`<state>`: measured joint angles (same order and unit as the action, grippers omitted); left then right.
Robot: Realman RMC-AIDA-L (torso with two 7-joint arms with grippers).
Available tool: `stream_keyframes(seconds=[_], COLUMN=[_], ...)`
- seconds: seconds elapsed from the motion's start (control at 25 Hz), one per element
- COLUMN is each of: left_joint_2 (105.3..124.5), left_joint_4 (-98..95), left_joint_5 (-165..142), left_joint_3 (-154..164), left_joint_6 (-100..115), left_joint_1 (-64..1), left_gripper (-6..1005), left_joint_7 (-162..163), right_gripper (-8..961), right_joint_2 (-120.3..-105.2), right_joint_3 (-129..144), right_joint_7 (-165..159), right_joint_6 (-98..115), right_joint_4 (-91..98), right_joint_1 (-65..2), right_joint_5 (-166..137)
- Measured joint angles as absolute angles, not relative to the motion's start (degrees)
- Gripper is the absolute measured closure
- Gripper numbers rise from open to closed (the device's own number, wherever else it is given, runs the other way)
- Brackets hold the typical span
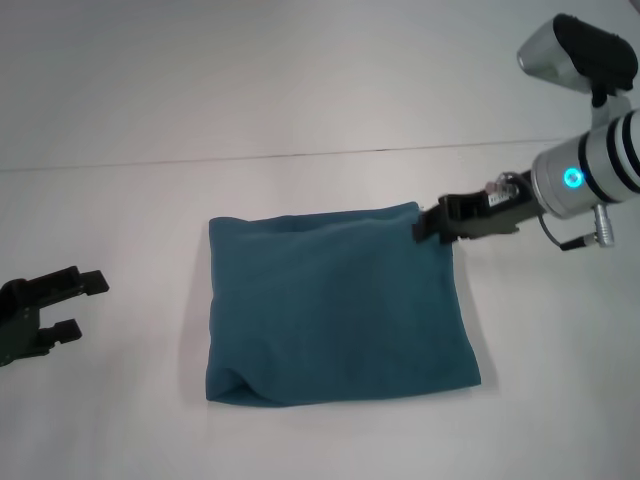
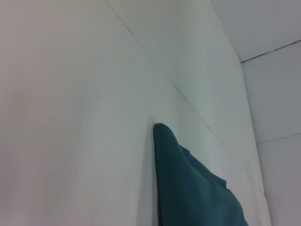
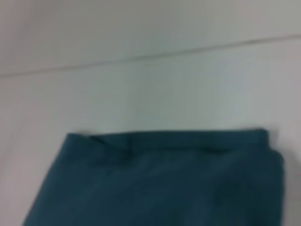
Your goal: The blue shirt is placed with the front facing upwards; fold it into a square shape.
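One blue shirt lies mid-table from my head view, already a rough square; my right gripper sits at its far right corner, whether pinching I cannot tell; my left gripper waits well apart, jaws spread, empty. Left wrist: one rounded corner, soft, floppy. Right wrist: layered far edge; I judge it light; pinch corners through all layers.

No text, label or number can be read on anything in these views.
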<state>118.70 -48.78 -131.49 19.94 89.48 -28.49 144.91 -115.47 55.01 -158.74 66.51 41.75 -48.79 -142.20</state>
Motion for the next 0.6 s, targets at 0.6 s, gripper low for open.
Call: stream_keyframes(seconds=[0.6], left_joint_2=[118.89], left_joint_4=[-48.04], left_joint_5=[-131.48], left_joint_3=[20.21], left_joint_6=[88.96], left_joint_1=[-29.0], left_gripper=[53], left_joint_7=[144.77], right_gripper=[520], right_joint_2=[-114.79], right_joint_3=[55.0], right_joint_7=[-160.68], right_joint_6=[54.2], right_joint_4=[32.99], right_joint_1=[-49.19], right_joint_5=[-142.59])
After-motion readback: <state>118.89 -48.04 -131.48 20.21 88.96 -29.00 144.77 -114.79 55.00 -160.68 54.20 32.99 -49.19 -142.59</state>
